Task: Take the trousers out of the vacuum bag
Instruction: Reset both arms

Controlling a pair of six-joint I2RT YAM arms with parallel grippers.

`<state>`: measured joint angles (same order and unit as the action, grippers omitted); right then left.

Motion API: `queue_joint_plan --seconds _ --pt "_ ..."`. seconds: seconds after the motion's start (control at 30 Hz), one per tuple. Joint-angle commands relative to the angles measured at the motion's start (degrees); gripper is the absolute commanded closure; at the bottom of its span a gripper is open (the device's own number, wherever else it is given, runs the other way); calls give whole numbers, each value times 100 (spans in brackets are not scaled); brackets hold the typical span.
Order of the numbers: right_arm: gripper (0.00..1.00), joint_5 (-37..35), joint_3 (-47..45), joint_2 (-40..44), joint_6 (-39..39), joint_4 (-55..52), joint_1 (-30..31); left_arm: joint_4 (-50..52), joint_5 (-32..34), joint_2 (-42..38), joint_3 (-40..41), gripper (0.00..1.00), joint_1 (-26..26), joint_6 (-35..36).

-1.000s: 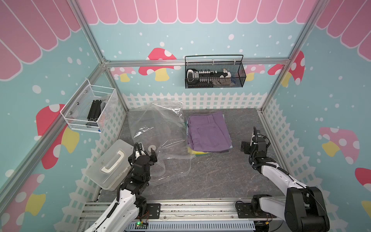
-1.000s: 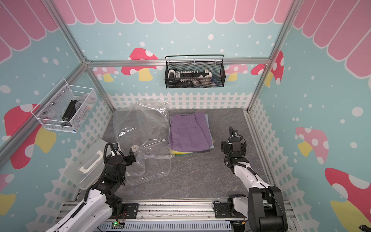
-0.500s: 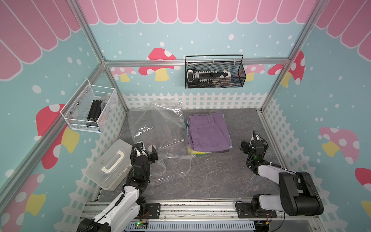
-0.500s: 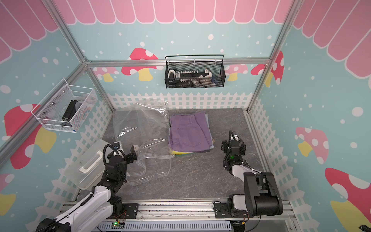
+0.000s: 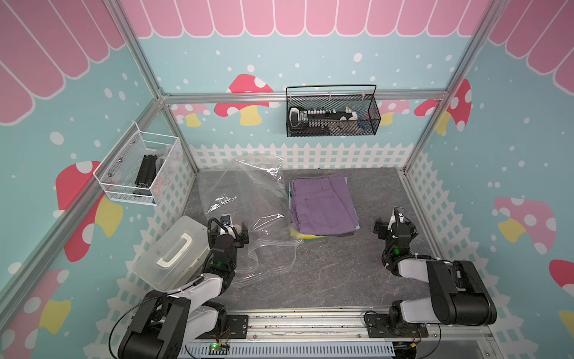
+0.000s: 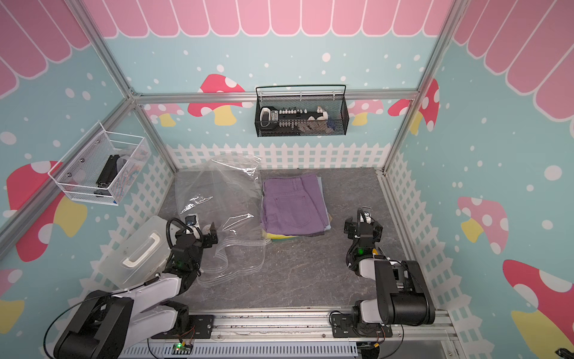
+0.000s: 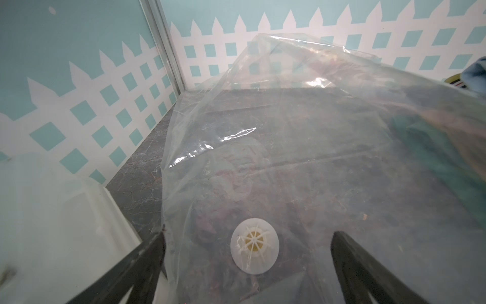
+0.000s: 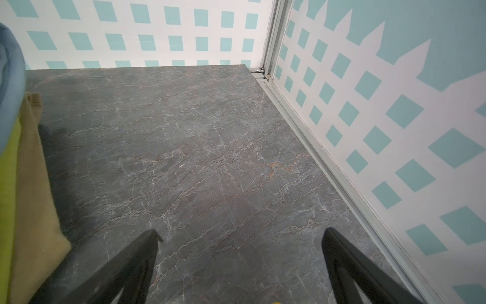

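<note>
The trousers (image 5: 323, 206) (image 6: 293, 205) lie as a folded stack on the grey table, outside the bag, purple pair on top and yellow showing at the near edge. The vacuum bag (image 5: 248, 199) (image 6: 223, 199) lies crumpled and see-through just left of the stack, its ridged zip edge toward the front. My left gripper (image 5: 231, 230) (image 7: 247, 237) is open, low over the bag's white round valve (image 7: 254, 246). My right gripper (image 5: 394, 225) (image 8: 242, 234) is open over bare table right of the stack. The stack's tan, yellow and light blue edges (image 8: 31, 184) show in the right wrist view.
A translucent hard box with a white handle (image 5: 174, 251) leans at the left wall beside my left arm. A white wire basket (image 5: 139, 171) hangs on the left wall and a black one (image 5: 332, 112) on the back wall. Fence-patterned walls close three sides.
Both arms have shifted at the elbows, their grippers moving only a little. Both grippers stayed open. The bag and the trousers have not moved.
</note>
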<state>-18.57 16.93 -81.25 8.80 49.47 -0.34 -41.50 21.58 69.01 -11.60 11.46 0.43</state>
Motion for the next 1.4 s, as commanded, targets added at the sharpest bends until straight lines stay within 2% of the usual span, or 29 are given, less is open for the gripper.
queue_joint_plan --seconds 0.0,0.13,0.2,0.33,0.4,0.47,0.53,0.6,1.37 --pt "1 252 -54 -203 -202 665 -10 -970 -286 463 -269 1 -115 254" --pt "1 284 -166 -525 -246 1221 -2 -1254 -295 1063 -542 1 -255 267" --pt "1 284 -159 -461 -234 1107 -1 -1217 -706 1231 -602 1 -444 116" --pt "1 284 -117 -489 -245 1072 -1 -1976 -1083 1737 -470 1 -719 -77" --pt "1 284 -51 -492 -255 933 7 -1858 -1270 1882 -612 1 -744 -17" --pt "1 266 -55 -488 -256 927 10 -1174 -1317 1782 -841 1 -772 -40" --pt "1 270 -56 -488 -260 931 16 -1051 -1461 1903 -1011 1 -848 -57" --pt "1 259 -41 -490 -264 924 27 -535 -1703 1843 -1216 1 -1089 -303" --pt "1 222 137 -541 -371 643 113 -641 -1792 1862 -1185 1 -1146 -324"
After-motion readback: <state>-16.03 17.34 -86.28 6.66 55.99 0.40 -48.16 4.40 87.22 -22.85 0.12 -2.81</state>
